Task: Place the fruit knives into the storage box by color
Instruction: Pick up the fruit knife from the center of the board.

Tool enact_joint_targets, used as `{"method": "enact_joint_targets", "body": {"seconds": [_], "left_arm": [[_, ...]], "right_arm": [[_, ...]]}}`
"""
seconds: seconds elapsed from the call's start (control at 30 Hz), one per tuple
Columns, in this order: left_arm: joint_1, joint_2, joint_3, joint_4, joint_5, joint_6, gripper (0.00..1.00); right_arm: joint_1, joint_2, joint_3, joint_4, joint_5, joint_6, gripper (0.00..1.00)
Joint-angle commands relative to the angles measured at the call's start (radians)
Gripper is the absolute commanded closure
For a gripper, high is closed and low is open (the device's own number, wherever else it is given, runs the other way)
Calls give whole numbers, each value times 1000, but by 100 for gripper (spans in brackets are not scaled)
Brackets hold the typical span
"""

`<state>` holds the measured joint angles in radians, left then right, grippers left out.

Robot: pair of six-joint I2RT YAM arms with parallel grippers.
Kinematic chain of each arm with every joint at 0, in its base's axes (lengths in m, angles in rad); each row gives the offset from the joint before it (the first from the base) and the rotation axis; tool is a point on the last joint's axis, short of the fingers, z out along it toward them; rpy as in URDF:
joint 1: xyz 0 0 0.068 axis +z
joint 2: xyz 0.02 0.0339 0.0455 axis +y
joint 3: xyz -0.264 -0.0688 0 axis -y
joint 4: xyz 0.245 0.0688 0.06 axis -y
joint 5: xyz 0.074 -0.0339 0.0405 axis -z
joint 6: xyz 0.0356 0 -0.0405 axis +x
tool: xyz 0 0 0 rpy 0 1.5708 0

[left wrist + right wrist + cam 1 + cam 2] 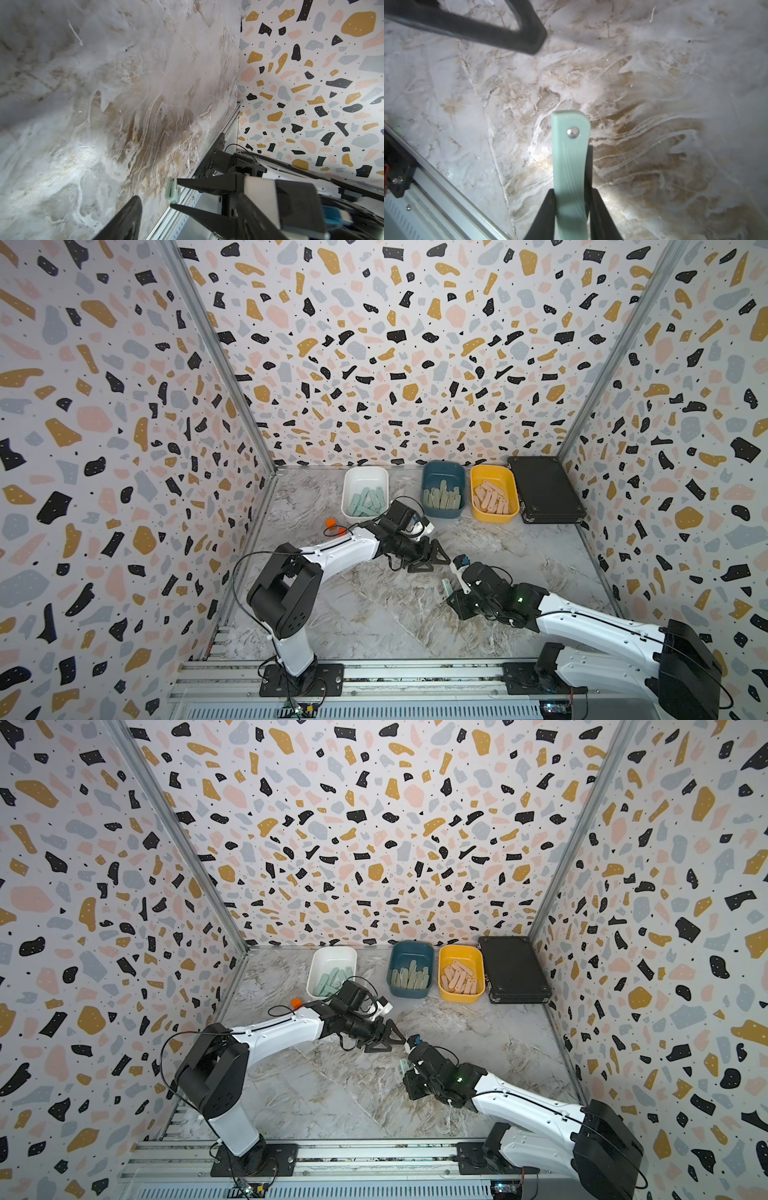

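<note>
Marble table point(365, 614), speckled walls point(374, 364) all round. The mint knife point(570, 166) is at mid-table, toward the near right. It looks lifted off the surface, pinched between the narrow-set fingers of my right gripper point(572, 193), with its rivet point(573, 132) end sticking out free. My left gripper point(435, 563) hangs just to its far left, fingers apart, nothing between them.

Far edge, left to right:
- white tub point(365, 475) with blue-green knives point(365, 502)
- teal tub point(442, 468) with green knives point(442, 495)
- yellow tub point(492, 472) with peach knives point(490, 499)
- black case point(544, 489)

Orange blocks point(331, 522) sit beside the left arm.
</note>
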<state>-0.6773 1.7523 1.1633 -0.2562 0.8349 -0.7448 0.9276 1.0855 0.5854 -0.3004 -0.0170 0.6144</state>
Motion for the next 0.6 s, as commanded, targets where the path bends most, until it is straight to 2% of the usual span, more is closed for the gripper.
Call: {"method": "enact_joint_targets", "body": {"seconds": [0.0, 0.3, 0.57], "left_arm": [[-31, 14, -10, 62, 38, 7, 33], [-43, 16, -56, 104, 52, 3, 52], [-44, 7, -65, 118, 53, -10, 79]], "right_arm": [[-11, -19, 43, 32, -38, -19, 90], [-34, -32, 83, 15, -38, -22, 90], [-35, -12, 113, 18, -46, -28, 89]]}}
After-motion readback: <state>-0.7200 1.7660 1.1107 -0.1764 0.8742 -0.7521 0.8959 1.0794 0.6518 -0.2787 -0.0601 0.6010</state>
